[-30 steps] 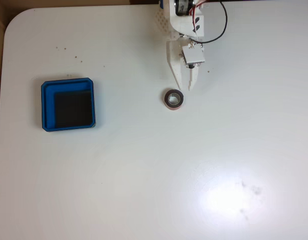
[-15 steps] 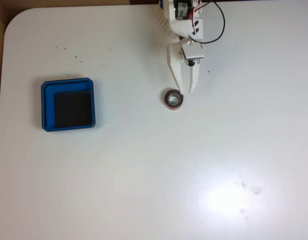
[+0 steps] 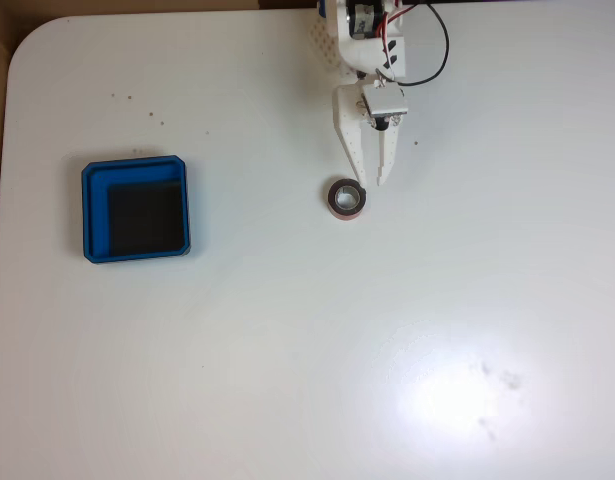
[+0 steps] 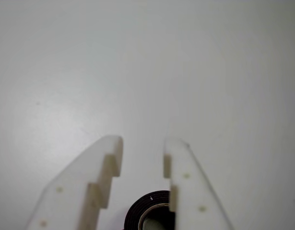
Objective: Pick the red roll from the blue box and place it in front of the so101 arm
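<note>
The red roll [image 3: 346, 198] lies flat on the white table, outside the blue box [image 3: 136, 209], whose black floor is bare. The so101 arm [image 3: 369, 60] reaches in from the top edge of the fixed view. Its gripper [image 3: 370, 181] points down the picture, its tips just above and right of the roll. In the wrist view the gripper [image 4: 142, 151] is open with a gap between the white fingers [image 4: 185, 182]. The red roll [image 4: 148, 214] shows at the bottom edge, under the fingers, and nothing is gripped.
The white table [image 3: 307, 350] spreads wide below and to the right of the roll. The blue box stands far to the left. A bright glare patch [image 3: 457, 395] and a few dark specks [image 3: 137, 105] mark the surface. The table's rounded corner is at top left.
The gripper has shifted only slightly above the roll. The roll and the blue box have stayed where they were.
</note>
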`<action>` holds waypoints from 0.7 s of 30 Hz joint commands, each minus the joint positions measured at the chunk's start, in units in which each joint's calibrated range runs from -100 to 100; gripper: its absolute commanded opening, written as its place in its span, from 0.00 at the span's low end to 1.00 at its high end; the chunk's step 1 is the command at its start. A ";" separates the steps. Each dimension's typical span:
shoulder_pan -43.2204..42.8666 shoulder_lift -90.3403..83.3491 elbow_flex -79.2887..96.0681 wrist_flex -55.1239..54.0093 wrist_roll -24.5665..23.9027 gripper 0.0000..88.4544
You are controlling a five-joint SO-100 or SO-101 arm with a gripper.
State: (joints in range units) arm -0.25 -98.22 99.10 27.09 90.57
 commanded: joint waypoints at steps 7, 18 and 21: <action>0.10 -0.11 0.81 -1.10 0.06 0.01; 0.10 -0.02 0.81 -1.10 0.15 0.01; 0.10 -0.02 0.81 -1.10 0.15 0.01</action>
State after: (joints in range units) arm -0.25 -98.22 99.10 27.09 90.57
